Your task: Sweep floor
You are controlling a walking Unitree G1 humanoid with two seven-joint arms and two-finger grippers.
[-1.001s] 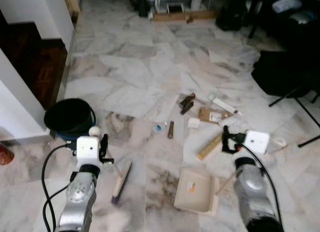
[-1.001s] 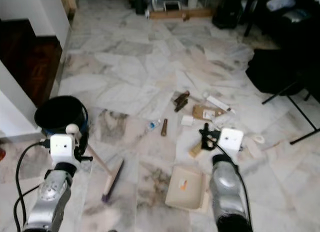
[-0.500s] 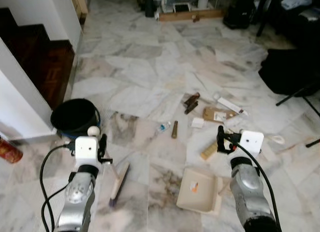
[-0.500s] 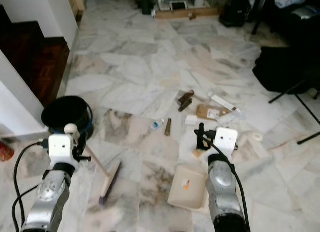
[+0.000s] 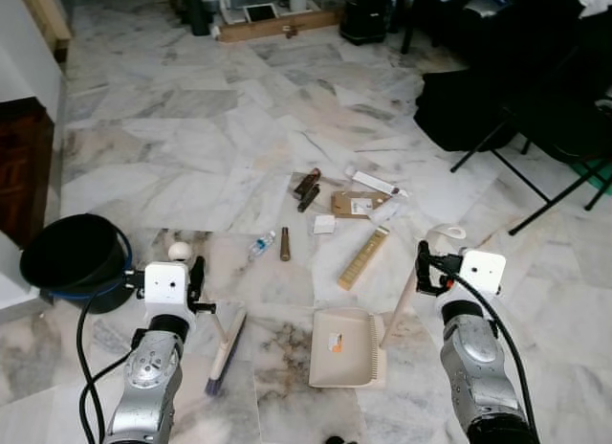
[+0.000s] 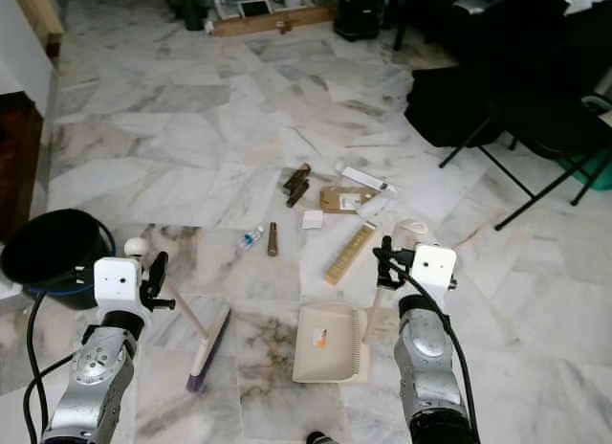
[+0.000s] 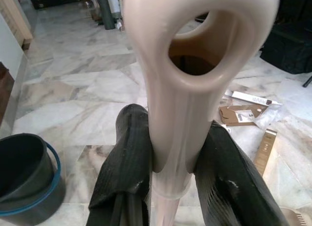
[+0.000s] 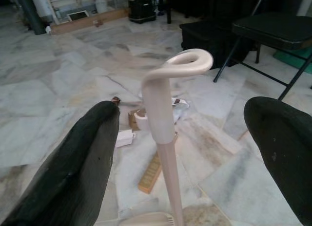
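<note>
The left hand (image 7: 170, 172) pinches the broom handle (image 7: 180, 89), stiff, light plastic. The right hand (image 8: 185, 153) is spread around the dustpan handle (image 8: 168, 133), best grasped below its loop.

Floor (image 5: 191, 138): white-grey marble, brown veins. Broom (image 5: 226, 346): cream handle, wooden head, purple bristles. Dustpan (image 5: 344, 348) right of broom: cream, small orange label inside, cream handle. Bucket (image 5: 72, 257) left of broom: black, blue rim band. Grippers: black fingers (image 7: 129, 162), silver arms, white wrist boxes. Litter beyond dustpan: brown cardboard (image 5: 356, 204), tan box (image 5: 363, 258), dark brown pieces (image 5: 306, 184).
</note>
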